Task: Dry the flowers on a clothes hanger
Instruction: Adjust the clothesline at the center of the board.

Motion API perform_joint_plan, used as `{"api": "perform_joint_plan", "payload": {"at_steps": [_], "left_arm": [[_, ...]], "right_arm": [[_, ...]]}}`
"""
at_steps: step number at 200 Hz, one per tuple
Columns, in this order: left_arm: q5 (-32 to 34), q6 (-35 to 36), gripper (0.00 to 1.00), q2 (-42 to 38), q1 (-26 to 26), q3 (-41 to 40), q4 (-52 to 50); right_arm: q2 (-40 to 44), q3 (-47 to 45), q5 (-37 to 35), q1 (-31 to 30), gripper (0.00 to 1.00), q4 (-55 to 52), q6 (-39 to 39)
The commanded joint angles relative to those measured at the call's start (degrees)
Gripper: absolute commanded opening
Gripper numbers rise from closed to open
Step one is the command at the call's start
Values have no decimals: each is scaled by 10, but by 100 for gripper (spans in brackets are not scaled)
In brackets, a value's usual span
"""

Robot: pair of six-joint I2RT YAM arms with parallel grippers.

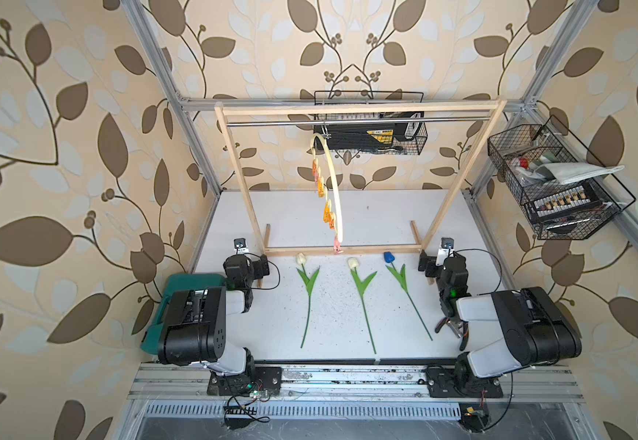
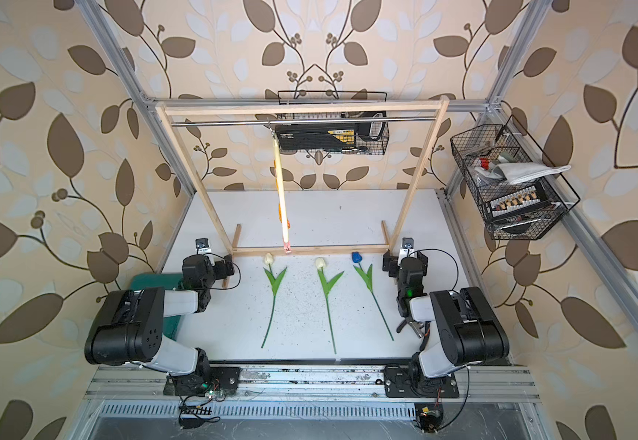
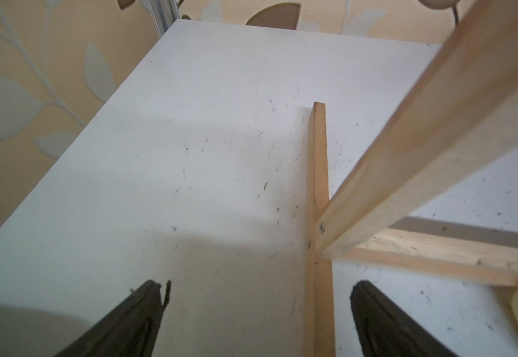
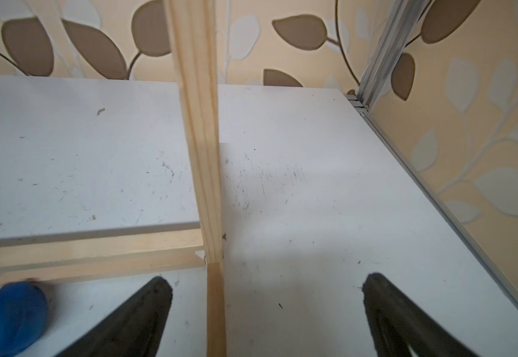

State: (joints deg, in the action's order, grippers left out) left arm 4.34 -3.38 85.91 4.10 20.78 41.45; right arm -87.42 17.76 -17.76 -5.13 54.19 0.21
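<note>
Table (image 1: pixel 348 213): white, flat, matte, flecked with dark scuffs; spread under the left fingers (image 3: pixel 140 312) and the right fingers (image 4: pixel 134 318).
Rack (image 1: pixel 348 109): pale square-cut wood frame with a thin metal rod under the top beam; one floor foot passing beneath each gripper's finger gap.
Left arm (image 1: pixel 195 324): folded low, black and white links doubled back, wrist aimed toward the rack.
Right arm (image 1: pixel 519 327): folded likewise, mirrored.
Clothes hanger (image 1: pixel 334 183): smooth cream plastic arc on a metal hook, hung from the rod; above and ahead of all fingers, nearer the left pair.
Flowers (image 1: pixel 361 284): three tulips flat on the table between the two grippers; thin green stems trailing behind the fingertips, pointed leaves in a V.
Left gripper (image 3: pixel 259 287): dark tapered fingers spread wide, gripping nothing.
Right gripper (image 4: pixel 267 278): same wide spread, gripping nothing.
Clothespins (image 1: pixel 328 213): small orange, yellow and pink clips along the hanger; lowest one seemingly near the rack's floor bar, depth hard to judge.
Cream heads (image 1: pixel 301 258) (image 1: pixel 353 263): rounded; one just beside the left fingers.
Blue head (image 4: pixel 7 318): just beside the right fingers.
</note>
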Motion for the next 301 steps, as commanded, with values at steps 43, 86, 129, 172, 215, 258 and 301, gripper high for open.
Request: {"api": "perform_joint_plan", "payload": {"at_steps": [43,86,129,172,215,258,301], "left_arm": [[-9,-7,99,-3,1,15,7],[-9,-8,99,-4,1,14,7],[-9,-7,99,-4,1,14,7],[-10,-8,99,-3,2,14,8],[-9,-7,99,-5,2,13,9],[-49,-59,99,-88,1,156,-287],[-6,-13,99,-178,-146,176,-348]], "right_arm": [[-2,13,2,2,99,4,5],[-2,11,2,2,99,4,5],[-2,11,3,2,99,5,5],[-1,11,4,2,99,5,5],[-2,11,4,3,99,4,6],[65,-44,-81,-47,99,74,-27],[335,54,-128,-197,99,-314,-6]]}}
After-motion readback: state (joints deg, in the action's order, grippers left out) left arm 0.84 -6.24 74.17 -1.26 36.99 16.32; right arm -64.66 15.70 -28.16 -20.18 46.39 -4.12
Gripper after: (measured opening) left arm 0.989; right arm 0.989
